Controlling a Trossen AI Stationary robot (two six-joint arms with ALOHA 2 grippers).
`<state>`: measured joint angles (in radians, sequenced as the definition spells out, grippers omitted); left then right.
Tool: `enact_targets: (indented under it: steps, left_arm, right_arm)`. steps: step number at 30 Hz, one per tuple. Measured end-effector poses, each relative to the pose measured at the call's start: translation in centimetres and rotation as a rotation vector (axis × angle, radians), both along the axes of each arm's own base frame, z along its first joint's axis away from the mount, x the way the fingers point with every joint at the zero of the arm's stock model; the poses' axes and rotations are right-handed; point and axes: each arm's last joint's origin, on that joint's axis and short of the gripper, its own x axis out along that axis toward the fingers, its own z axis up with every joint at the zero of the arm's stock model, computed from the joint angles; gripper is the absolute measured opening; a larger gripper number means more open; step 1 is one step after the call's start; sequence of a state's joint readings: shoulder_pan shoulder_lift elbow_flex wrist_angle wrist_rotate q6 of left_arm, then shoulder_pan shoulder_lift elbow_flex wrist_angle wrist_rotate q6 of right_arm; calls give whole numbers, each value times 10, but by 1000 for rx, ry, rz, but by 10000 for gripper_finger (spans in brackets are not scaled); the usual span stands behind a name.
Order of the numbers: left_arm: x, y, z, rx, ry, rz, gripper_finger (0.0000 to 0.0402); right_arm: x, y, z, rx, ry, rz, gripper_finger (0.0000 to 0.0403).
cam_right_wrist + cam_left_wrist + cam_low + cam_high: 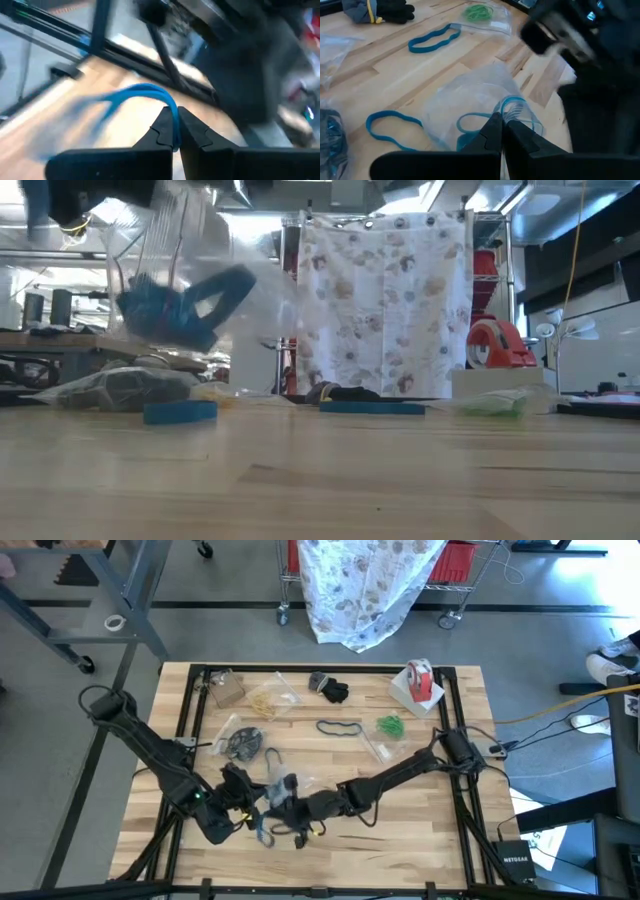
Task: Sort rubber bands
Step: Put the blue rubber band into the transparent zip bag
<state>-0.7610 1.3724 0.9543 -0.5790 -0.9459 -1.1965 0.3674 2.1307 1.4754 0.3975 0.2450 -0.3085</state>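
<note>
Pale wood-plank table (420, 820), floppy teal rubber bands (434, 38).

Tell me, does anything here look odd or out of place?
Mostly tidy sorting clutter. Oddities: a pair of black gloves among the bands at the table's far edge, and two blue rubber bands lying loose mid-table, outside any bag.

Looking like lab or workshop: wooden workbench (420, 830) sitting on concrete floor, wire cart (470, 570) standing behind, cables (560, 710) trailing alongside.
</note>
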Motion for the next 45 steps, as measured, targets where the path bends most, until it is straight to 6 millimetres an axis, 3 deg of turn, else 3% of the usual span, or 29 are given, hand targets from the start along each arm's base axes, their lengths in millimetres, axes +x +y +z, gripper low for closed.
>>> enact_targets:
  steps: [7,11,17,24,32,40,45]
  left_arm:
    - [-4,-5,-3,3,36,-42,1]
    - [-6,-8,-4,-22,55,-71,1]
    - [-2,-10,-10,6,83,-75,1]
    - [9,-11,-26,13,111,-32,1]
    - [24,-12,-55,-87,192,39,1]
    - [40,-18,-79,-89,219,20,1]
    - [42,-16,-81,-65,244,2,1]
  right_arm:
    - [-4,-24,-18,47,131,-475,7]
    - [-10,-27,-23,42,139,-629,7]
    - [-6,-28,-18,183,64,-652,7]
    - [-2,-27,-15,481,35,-613,7]
    - [-8,-39,-36,632,149,-645,7]
    - [-15,-40,-54,756,180,-684,10]
    - [-14,-39,-58,772,213,-660,60]
